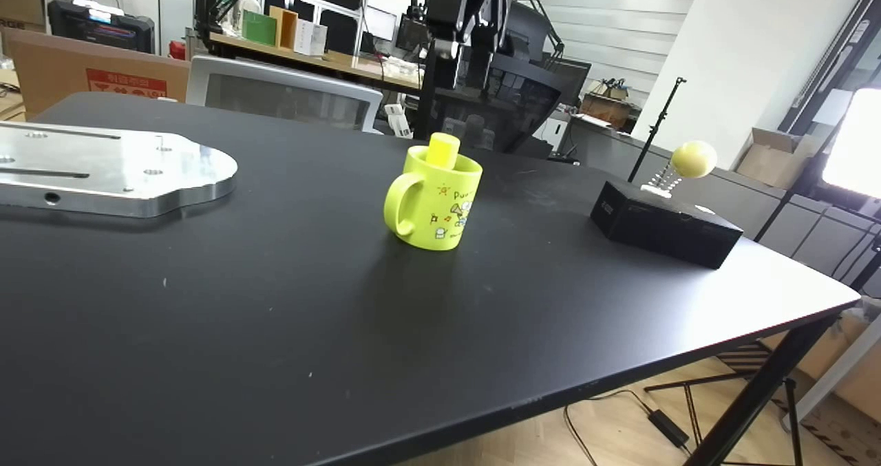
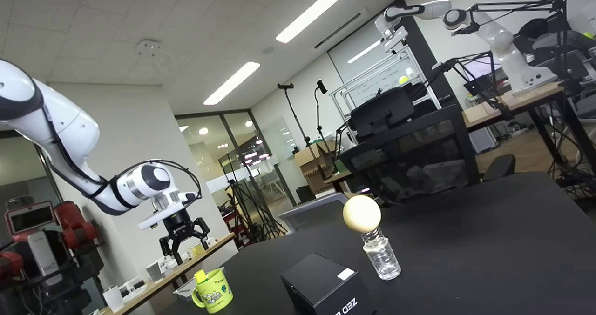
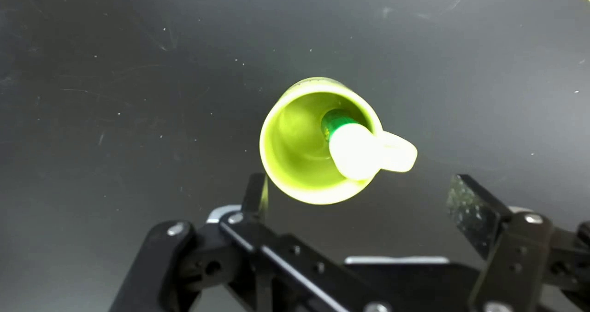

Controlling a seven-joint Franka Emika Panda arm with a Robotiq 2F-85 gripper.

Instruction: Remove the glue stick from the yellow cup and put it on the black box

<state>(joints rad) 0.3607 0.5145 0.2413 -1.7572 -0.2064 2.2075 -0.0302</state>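
Gripper point(image 3: 361, 196) sits low in wrist frame, jaws parted wide, holding nothing, likely to straddle the glue stick point(image 3: 354, 151), which leans inside the yellow cup point(image 3: 298, 159), frame centre; exact contact unclear through glare.

In an exterior view you look down across the table point(image 1: 275, 321), in an exterior view from near the box point(image 2: 323, 282) up toward the ceiling point(image 2: 209, 26), both sharing box and cup point(image 1: 437, 208), and in the wrist view closely down into this cup.
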